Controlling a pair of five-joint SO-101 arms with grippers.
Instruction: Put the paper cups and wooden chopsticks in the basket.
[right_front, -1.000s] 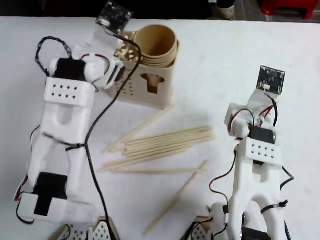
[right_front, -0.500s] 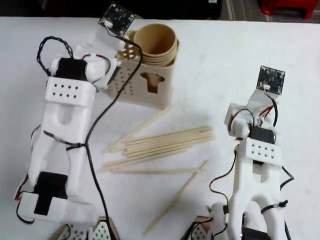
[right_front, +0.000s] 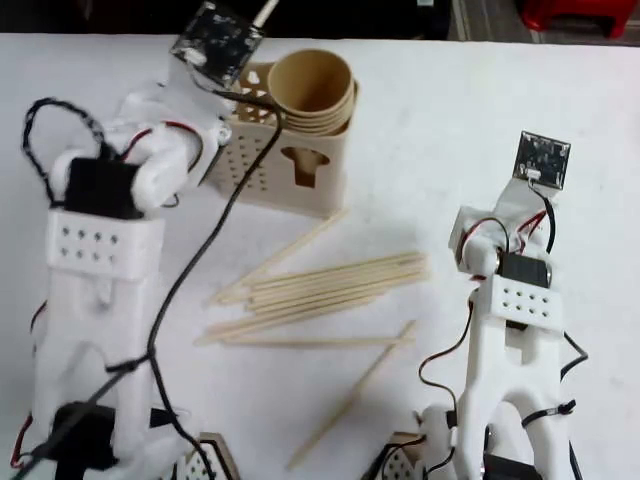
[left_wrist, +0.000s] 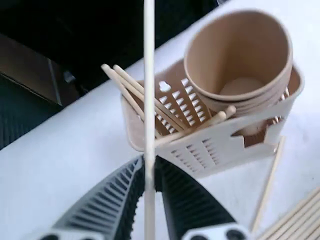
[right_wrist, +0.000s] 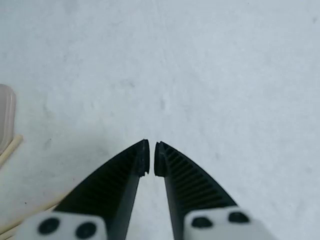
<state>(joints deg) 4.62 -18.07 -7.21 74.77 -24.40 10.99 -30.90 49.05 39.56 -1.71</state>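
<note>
At the basket (left_wrist: 215, 145) edge, left gripper (left_wrist: 149, 162) clamped on one chopstick (left_wrist: 148, 75), held upright. Stacked paper cups (left_wrist: 240, 50) and slanted chopsticks (left_wrist: 131, 92) sit inside it. Loose chopsticks (right_front: 330, 285) lie on bench (right_wrist: 225, 75) between arms. Right gripper (right_wrist: 151, 159) tips together, empty.

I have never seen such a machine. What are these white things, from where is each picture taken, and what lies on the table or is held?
These are two small robot arms at a white table. One picture looks down from above. The other two come from a camera on each arm's wrist. The left arm is at a basket, which holds stacked paper cups and a few chopsticks. The left end effector pinches a single chopstick. Many loose chopsticks lie on the table. The right end effector is closed and empty, above bare table.
</note>
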